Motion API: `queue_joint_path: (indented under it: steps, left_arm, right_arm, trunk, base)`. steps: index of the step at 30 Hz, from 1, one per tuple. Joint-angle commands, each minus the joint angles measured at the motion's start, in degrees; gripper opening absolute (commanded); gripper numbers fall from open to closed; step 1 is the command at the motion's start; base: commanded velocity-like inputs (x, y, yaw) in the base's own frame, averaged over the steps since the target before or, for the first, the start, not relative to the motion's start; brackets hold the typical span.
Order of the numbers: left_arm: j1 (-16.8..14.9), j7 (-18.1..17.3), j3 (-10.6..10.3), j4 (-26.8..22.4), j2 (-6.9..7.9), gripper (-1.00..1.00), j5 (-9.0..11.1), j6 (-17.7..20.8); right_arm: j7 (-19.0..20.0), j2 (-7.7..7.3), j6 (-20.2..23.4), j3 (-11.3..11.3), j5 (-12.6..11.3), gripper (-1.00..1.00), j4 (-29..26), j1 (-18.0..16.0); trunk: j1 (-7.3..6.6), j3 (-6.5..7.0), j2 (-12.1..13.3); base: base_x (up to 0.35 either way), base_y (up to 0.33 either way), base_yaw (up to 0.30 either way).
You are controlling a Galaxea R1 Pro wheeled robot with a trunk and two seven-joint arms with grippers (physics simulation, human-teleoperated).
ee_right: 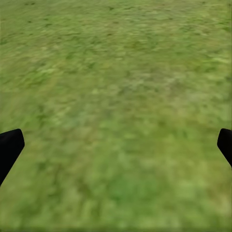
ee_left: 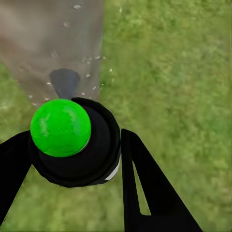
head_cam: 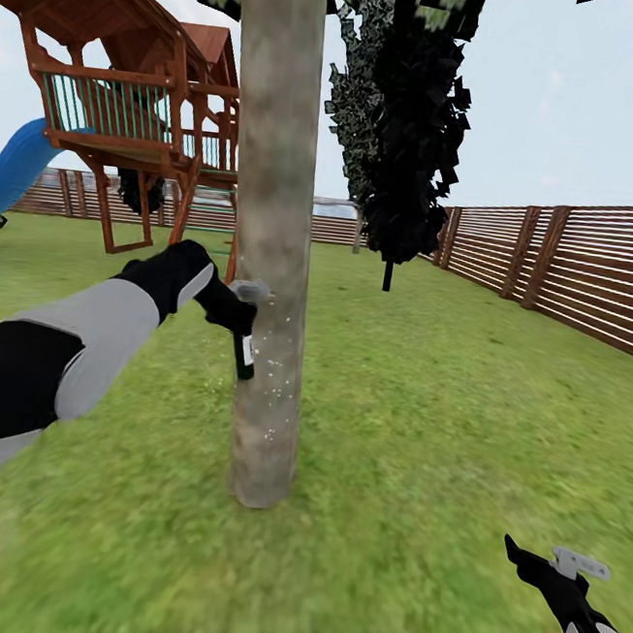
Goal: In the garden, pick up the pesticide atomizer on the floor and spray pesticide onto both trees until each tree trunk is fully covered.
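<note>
A thick grey-brown tree trunk point(head_cam: 265, 253) stands on the grass floor point(head_cam: 420, 444) straight ahead of me. My left gripper point(head_cam: 241, 320) is shut on the pesticide atomizer point(head_cam: 244, 356), a slim black sprayer held against the trunk's left side at mid height. White specks dot the bark point(head_cam: 276, 380) beside it. In the left wrist view the atomizer point(ee_left: 92, 154) shows a round green top between my black fingers point(ee_left: 145, 188), close to the trunk point(ee_left: 48, 43). My right gripper point(head_cam: 549, 558) hangs low at the right, open over bare grass point(ee_right: 116, 96).
A wooden playset point(head_cam: 134, 102) with a blue slide point(head_cam: 15, 168) stands back left. A near-black cypress point(head_cam: 415, 122) rises behind the trunk. A brown slatted fence point(head_cam: 594, 268) runs along the right and rear. Open lawn lies to the right.
</note>
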Motion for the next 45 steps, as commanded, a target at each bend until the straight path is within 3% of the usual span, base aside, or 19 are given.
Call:
queue_joint_path:
  steps: [1,11,14,20,29,35,45]
  left_arm:
    - [-0.4,0.0,0.0,0.0,0.00,-1.00,0.0,0.0]
    - [-3.1,0.0,0.0,0.5,-0.03,-1.00,0.0,0.0]
    - [-3.1,0.0,-0.1,5.6,-0.07,-1.00,0.0,-0.1]
    - [-2.2,0.1,-0.3,9.2,0.24,-1.00,0.0,-0.6]
    - [9.0,0.2,-0.3,9.2,0.75,-1.00,-0.3,-1.7]
    - [14.0,0.3,-0.4,9.2,1.12,-1.00,-0.6,-2.5]
    - [21.1,0.4,-0.4,9.1,1.31,-1.00,-0.6,-8.2]
  right_arm:
    - [0.0,0.00,0.0,0.0,0.0,1.00,0.0,0.0]
    - [0.0,0.00,0.0,0.0,0.0,1.00,0.0,0.0]
    - [0.0,0.00,0.0,0.0,0.0,1.00,0.0,0.0]
    - [0.0,0.00,0.0,0.0,0.0,1.00,0.0,0.0]
    - [0.0,0.00,0.0,0.0,0.0,1.00,0.0,0.0]
    - [0.0,0.00,0.0,0.0,0.0,1.00,0.0,0.0]
    - [0.0,0.00,0.0,0.0,0.0,1.00,0.0,0.0]
  trunk:
    - [0.00,0.00,0.0]
    - [0.00,0.00,0.0]
    - [0.00,0.00,0.0]
    - [0.00,0.00,0.0]
    - [0.00,0.00,0.0]
    - [0.00,0.00,0.0]
    - [0.00,0.00,0.0]
  base:
    - [0.000,0.000,0.000]
    - [0.000,0.000,0.000]
    - [0.000,0.000,0.000]
    - [0.000,0.000,0.000]
    - [0.000,0.000,0.000]
    - [0.000,0.000,0.000]
    - [0.000,0.000,0.000]
